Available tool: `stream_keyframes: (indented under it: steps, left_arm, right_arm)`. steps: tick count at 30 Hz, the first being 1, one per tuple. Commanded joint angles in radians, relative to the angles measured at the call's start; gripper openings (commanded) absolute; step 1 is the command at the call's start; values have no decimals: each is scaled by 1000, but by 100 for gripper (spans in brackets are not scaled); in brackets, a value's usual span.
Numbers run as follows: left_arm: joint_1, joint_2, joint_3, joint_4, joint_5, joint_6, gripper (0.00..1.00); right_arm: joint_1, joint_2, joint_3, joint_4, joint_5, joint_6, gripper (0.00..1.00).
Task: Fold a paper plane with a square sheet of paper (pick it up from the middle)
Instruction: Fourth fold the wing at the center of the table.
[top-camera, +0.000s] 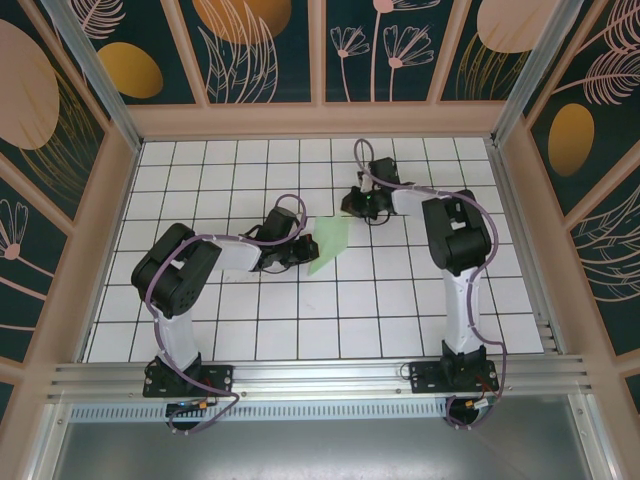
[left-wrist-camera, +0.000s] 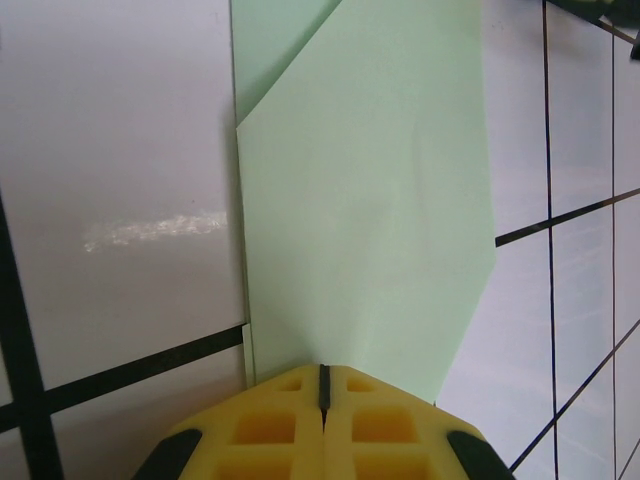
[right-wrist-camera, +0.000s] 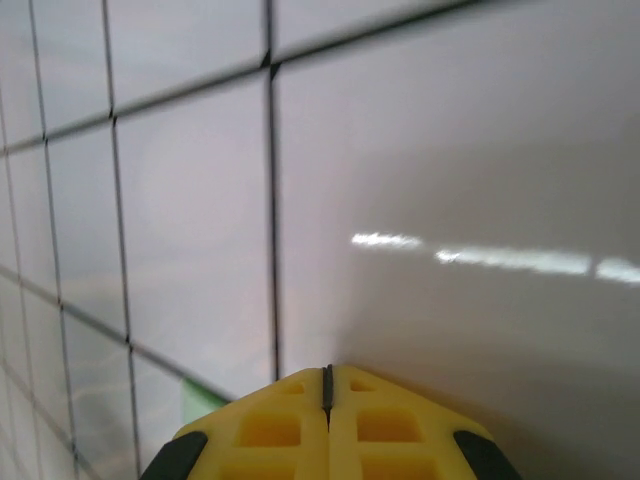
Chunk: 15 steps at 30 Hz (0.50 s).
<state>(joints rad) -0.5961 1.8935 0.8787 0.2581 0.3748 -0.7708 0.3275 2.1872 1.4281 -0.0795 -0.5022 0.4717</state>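
The pale green sheet of paper (top-camera: 330, 240) lies flat on the white grid table, folded into a long narrow shape with slanted corners. My left gripper (top-camera: 304, 246) is at its left edge. In the left wrist view the yellow fingers (left-wrist-camera: 290, 420) are shut, with the gripper (left-wrist-camera: 322, 372) pressed down on the near end of the paper (left-wrist-camera: 370, 200), which stretches away ahead. My right gripper (top-camera: 348, 208) sits low by the paper's far right corner. In the right wrist view that gripper (right-wrist-camera: 326, 372) is shut over bare tile, with a sliver of green paper (right-wrist-camera: 200, 405) at its lower left.
The table (top-camera: 400, 300) is a white tiled grid boxed in by pink-framed patterned walls (top-camera: 90, 230). An aluminium rail (top-camera: 320, 375) runs along the near edge, where both arm bases are bolted.
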Motion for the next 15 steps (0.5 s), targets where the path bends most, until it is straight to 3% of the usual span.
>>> stream_keyframes:
  steps: [1,8,15]
  left_arm:
    - [0,55,-44,-188,-24,10,0]
    - [0,49,-37,-186,-32,6,0]
    - [0,45,-34,-176,-37,2,0]
  right_arm:
    - [-10,-27,24,-11,48,-35,4]
    - [46,-229,-174,76,-7,-14,4]
    - [160,-256,-306,116,-60,59,3]
